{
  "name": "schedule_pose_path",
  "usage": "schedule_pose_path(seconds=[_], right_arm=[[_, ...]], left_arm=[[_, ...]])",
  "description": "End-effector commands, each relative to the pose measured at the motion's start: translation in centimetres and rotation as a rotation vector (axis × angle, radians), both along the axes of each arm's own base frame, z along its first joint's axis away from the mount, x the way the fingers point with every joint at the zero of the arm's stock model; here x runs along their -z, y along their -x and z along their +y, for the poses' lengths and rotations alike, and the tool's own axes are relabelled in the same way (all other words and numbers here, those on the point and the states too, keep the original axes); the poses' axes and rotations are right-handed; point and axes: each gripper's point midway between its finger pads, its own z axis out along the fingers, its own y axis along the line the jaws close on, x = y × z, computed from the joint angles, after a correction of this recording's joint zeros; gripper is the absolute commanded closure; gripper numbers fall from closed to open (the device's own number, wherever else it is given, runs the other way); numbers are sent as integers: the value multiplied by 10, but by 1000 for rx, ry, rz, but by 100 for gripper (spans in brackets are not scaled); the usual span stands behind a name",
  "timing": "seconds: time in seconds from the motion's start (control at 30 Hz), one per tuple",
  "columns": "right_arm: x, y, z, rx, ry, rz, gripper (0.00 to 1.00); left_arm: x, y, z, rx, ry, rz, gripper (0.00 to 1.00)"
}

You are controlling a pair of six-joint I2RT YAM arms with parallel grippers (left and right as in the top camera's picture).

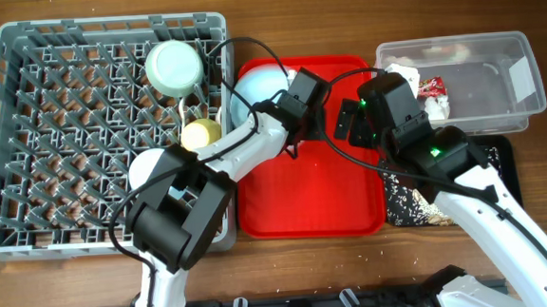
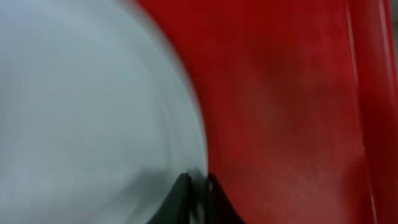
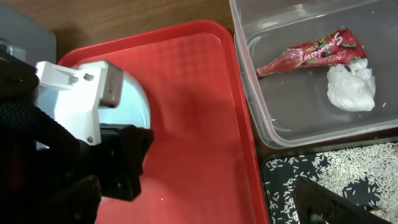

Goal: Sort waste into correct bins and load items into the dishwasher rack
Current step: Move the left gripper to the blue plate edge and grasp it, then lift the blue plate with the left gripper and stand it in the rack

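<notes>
Red plastic serving tray [image 1: 305,194] gave you the most open room. Its near half lay bare, and its raised rim ran close beside the large grey plastic rack [image 1: 44,139] on the left and the shallow black rectangular tray [image 1: 504,158] on the right. Beige crumbs [image 3: 348,168] were scattered across that black tray, part of which lay under your right forearm.

Your right arm slanted in from the near right corner. The right gripper [image 3: 205,208] hung spread wide and empty above the red tray's right rim.

Your left arm rose along the rack's right edge and bent rightward over the tray. The left gripper [image 2: 198,182] was clenched on the rim of the pale blue round plate [image 1: 255,83], one finger on each side of the edge. The wrist view was blurred. The plate was over the tray's far left corner, overlapping the rim there.

Farther back on the right, the clear rectangular plastic tub [image 1: 510,49] held the crinkled red-and-clear wrapper [image 3: 311,53] and the crumpled white tissue wad [image 3: 351,87], which touched each other.

Inside the rack, the small yellow cup [image 1: 201,134] stood near the right wall. A pale mint-white bowl [image 1: 173,67] sat upturned beyond it.
</notes>
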Motion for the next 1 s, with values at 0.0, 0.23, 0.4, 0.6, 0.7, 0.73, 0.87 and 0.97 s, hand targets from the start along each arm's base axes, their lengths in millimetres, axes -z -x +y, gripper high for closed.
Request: schedule_pose_path(seconds=[0.0, 0.23, 0.4, 0.6, 0.7, 0.73, 0.87, 0.97], right_arm=[[-1, -1, 0, 0, -3, -3, 0], [-1, -1, 0, 0, -2, -3, 0], [-1, -1, 0, 0, -3, -3, 0], [-1, -1, 0, 0, -3, -3, 0], [-1, -1, 0, 0, -3, -3, 0], [-1, -1, 0, 0, -2, -3, 0], [-1, -1, 0, 0, -2, -3, 0], [-1, -1, 0, 0, -3, -3, 0]], left_arm=[[8, 37, -27, 110, 130, 169, 96], [-13, 80, -61, 270, 355, 362, 75], [-50, 60, -56, 263, 392, 265, 64], [-86, -7, 46, -74, 82, -11, 64], [-59, -5, 105, -199, -161, 12, 60], [-53, -2, 107, -197, -173, 29, 57], [-30, 0, 118, -162, -266, 47, 64], [-28, -1, 118, -164, -270, 47, 65]])
